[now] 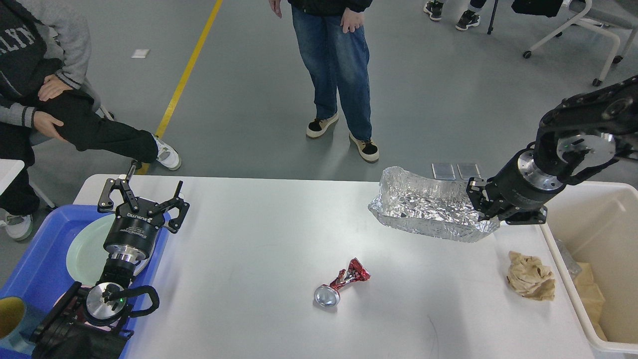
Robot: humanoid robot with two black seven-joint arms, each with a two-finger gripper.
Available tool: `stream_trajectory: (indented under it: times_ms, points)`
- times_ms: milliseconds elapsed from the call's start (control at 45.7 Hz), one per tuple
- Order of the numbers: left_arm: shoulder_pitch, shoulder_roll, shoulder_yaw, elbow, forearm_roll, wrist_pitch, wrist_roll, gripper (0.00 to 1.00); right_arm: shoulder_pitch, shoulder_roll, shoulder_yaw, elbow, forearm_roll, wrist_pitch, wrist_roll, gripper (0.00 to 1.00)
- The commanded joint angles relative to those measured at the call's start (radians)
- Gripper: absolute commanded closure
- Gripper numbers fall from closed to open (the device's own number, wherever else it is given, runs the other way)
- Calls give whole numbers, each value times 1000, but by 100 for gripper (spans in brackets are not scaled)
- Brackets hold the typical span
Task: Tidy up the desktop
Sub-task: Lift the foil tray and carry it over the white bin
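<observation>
The desktop (259, 249) is a wide white-grey table. My right gripper (481, 207) is shut on the right end of a crumpled silver foil tray (428, 209) and holds it lifted above the table's back right. A crushed red can (341, 284) lies in the middle of the table. A crumpled brown paper ball (531, 281) lies near the right edge. My left gripper (142, 197) is open and empty above the table's left edge, over the blue tray (35, 264).
A pale green plate (87, 249) lies in the blue tray. A cream-white bin (598, 269) with scraps stands off the right edge. A person stands behind the table, another sits at the far left.
</observation>
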State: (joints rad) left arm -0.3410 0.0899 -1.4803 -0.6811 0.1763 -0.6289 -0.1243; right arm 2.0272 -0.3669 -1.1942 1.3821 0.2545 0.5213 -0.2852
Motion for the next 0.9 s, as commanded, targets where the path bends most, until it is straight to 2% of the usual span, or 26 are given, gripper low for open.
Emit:
stream_trajectory:
  times_ms: [0,175,416,591,875]
  points:
    - [0,1,0,0,0,0,-1,4,220,-4,-38,178,-6,37,1,100]
    - [0,1,0,0,0,0,-1,4,396,-3,-44,202,-3,242,0,100]
    - [0,1,0,0,0,0,-1,4,605,-50,-76,244,-7,371,0,100]
    - [0,1,0,0,0,0,-1,4,616,-69,-93,232,-23,364,-2,100]
    - [0,1,0,0,0,0,-1,4,598,-142,-341,121,-40,234,-2,100]
